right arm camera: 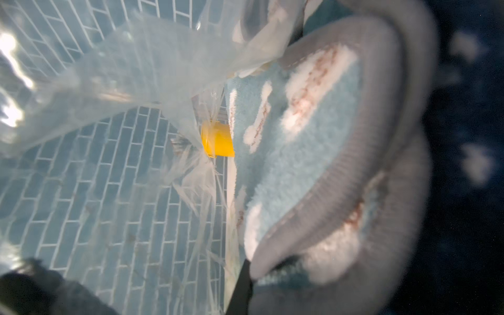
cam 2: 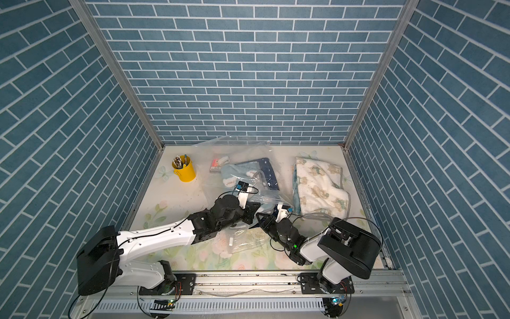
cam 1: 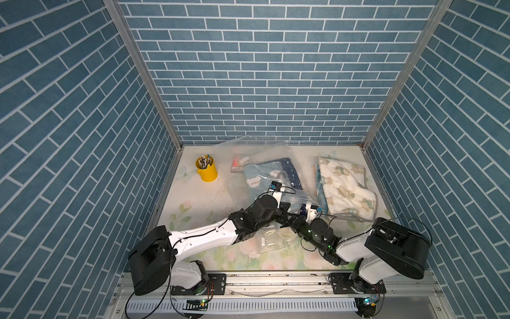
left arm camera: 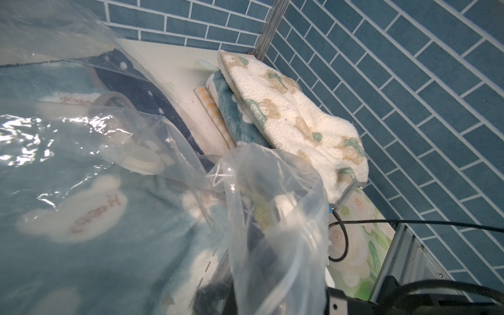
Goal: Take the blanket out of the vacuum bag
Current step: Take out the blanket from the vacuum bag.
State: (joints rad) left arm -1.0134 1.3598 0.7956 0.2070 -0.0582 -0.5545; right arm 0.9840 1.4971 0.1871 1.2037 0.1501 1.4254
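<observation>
The vacuum bag (cam 1: 258, 153) (cam 2: 234, 150) lies crinkled in the middle of the table, its mouth toward the arms. Inside it is the blanket (cam 1: 259, 178) (cam 2: 234, 174), light blue with white clouds, a navy side and grey trim. My left gripper (cam 1: 284, 207) (cam 2: 252, 211) is shut on the vacuum bag's (left arm camera: 272, 218) plastic edge; its jaws (left arm camera: 218, 297) show only dimly behind the film. The round white valve (left arm camera: 141, 161) rests on the blanket (left arm camera: 81, 196). My right gripper (cam 1: 296, 218) (cam 2: 262, 218) (right arm camera: 253, 275) reaches into the mouth, open beside the blanket's (right arm camera: 300, 141) grey-trimmed edge.
A yellow pen cup (cam 1: 207, 171) (cam 2: 185, 171) (right arm camera: 218, 139) stands at the back left. A folded white towel with bear prints (cam 1: 345, 187) (cam 2: 320, 187) (left arm camera: 286, 114) lies at the right by the wall. A small red-and-white box with a white clip (cam 1: 238, 165) sits behind the bag.
</observation>
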